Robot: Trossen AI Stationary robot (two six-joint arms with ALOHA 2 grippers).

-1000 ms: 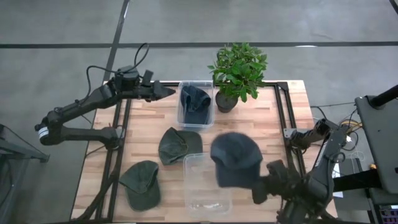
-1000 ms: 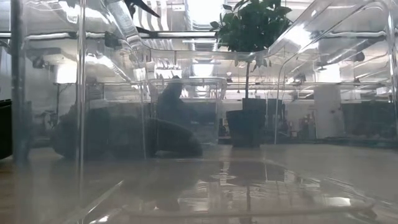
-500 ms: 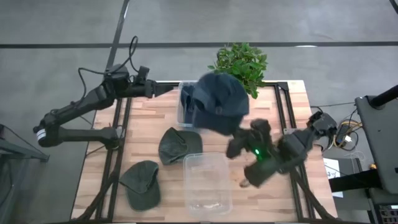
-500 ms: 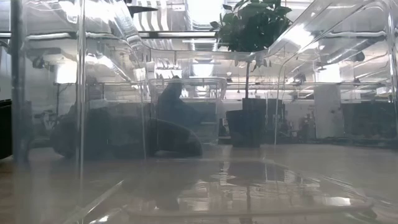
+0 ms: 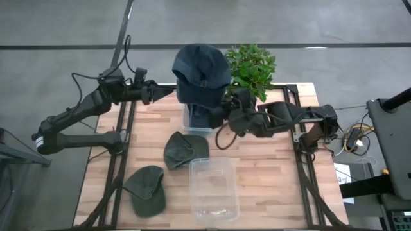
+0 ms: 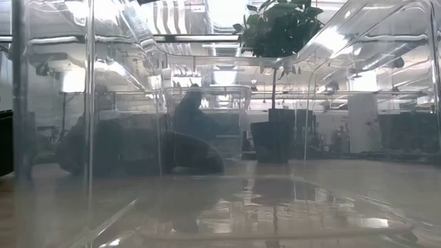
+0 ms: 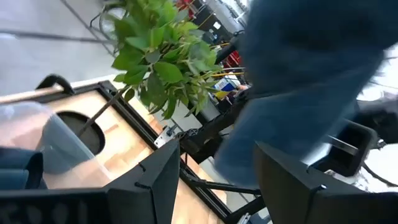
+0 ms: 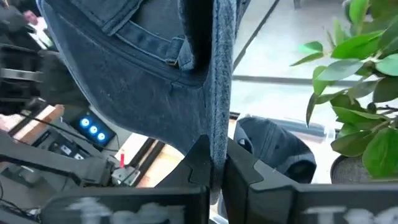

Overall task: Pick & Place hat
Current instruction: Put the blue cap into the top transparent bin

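Overhead, the right end effector [image 8: 211, 168] pinches a dark blue denim hat [image 5: 200, 76] above the bin [image 5: 190, 122]; the left end effector [image 7: 214, 168] gapes empty.

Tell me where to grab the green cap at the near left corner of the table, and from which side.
Judging by the high view, take the green cap by its flat brim, the end toward the table's near edge, coming straight down from above. It lies flat and apart from the clear bin, so the descent looks unobstructed.
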